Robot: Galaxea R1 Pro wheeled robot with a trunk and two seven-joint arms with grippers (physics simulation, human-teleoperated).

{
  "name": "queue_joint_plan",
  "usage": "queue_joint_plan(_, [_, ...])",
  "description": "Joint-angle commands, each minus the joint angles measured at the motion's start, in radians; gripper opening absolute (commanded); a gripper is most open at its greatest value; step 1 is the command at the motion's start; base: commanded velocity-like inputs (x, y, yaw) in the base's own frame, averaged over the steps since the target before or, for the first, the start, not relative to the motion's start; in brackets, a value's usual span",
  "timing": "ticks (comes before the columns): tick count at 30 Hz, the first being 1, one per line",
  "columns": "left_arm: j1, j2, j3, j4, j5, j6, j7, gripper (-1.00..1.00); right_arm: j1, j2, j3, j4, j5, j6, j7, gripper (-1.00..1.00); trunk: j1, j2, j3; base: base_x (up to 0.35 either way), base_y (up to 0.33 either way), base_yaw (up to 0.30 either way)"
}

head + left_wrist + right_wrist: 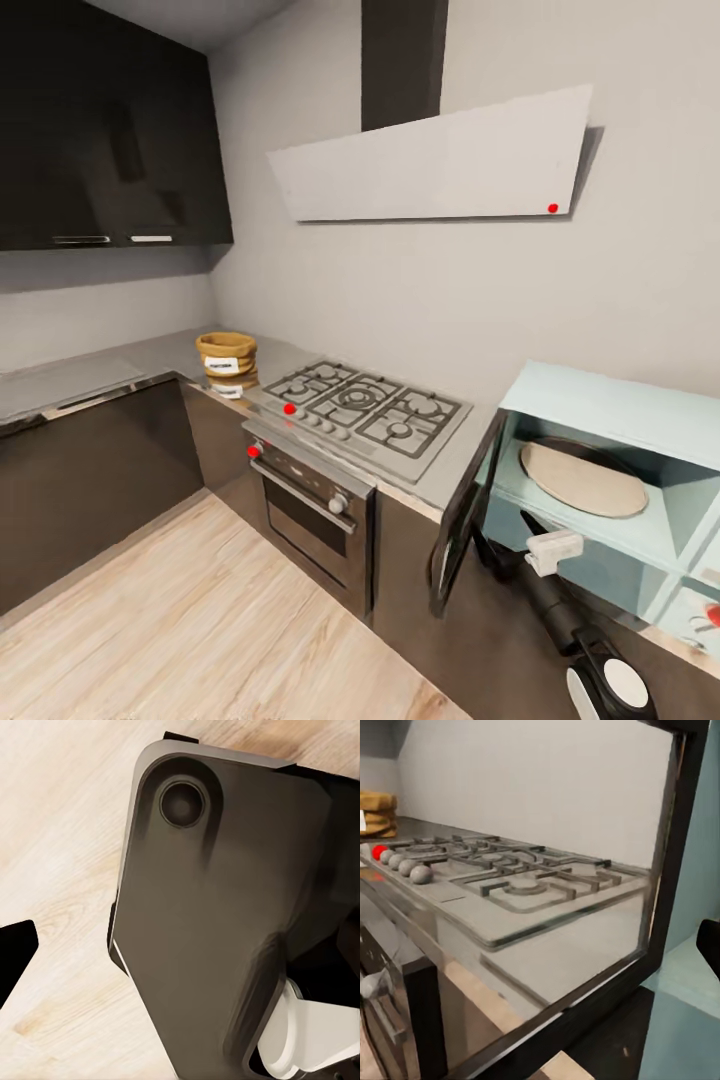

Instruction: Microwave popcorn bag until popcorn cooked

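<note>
Countertop (130, 368) carries popcorn bag (227, 354), hob (365, 405), microwave (610, 470)

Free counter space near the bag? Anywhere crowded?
Bare countertop runs from the popcorn bag toward the corner under the dark cabinets. A narrow strip lies between the hob and the microwave, but the open microwave door and the right arm crowd it.

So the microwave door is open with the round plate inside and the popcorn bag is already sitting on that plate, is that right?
Not quite. The microwave door is open and the round plate is inside, but the plate is bare. The head view shows the popcorn bag still on the countertop, left of the gas hob.
</note>
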Motion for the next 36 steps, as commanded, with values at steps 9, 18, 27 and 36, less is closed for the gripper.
queue_joint_plan(9, [0.0,0.0,0.003,-0.003,0.0,0.006,0.0,1.0,-0.001,0.0,0.002,0.001,-0.009,0.0,0.008,1.0,0.0,-0.001,-0.001,0.0,0.0,0.034])
queue_joint_plan(18, [0.0,0.0,0.003,-0.003,0.0,0.006,0.0,1.0,-0.001,0.0,0.002,0.001,-0.009,0.0,0.008,1.0,0.0,-0.001,-0.001,0.0,0.0,0.06])
queue_joint_plan(27, [0.0,0.0,0.003,-0.003,0.0,0.006,0.0,1.0,-0.001,0.0,0.001,0.001,-0.009,-0.001,0.007,1.0,0.0,-0.001,-0.001,-0.046,-0.002,0.004])
queue_joint_plan(36, [0.0,0.0,0.004,-0.003,0.0,0.007,0.0,1.0,-0.001,0.0,-0.005,0.001,-0.009,0.0,-0.052,1.0,0.0,-0.001,-0.001,-0.297,-0.023,0.0])
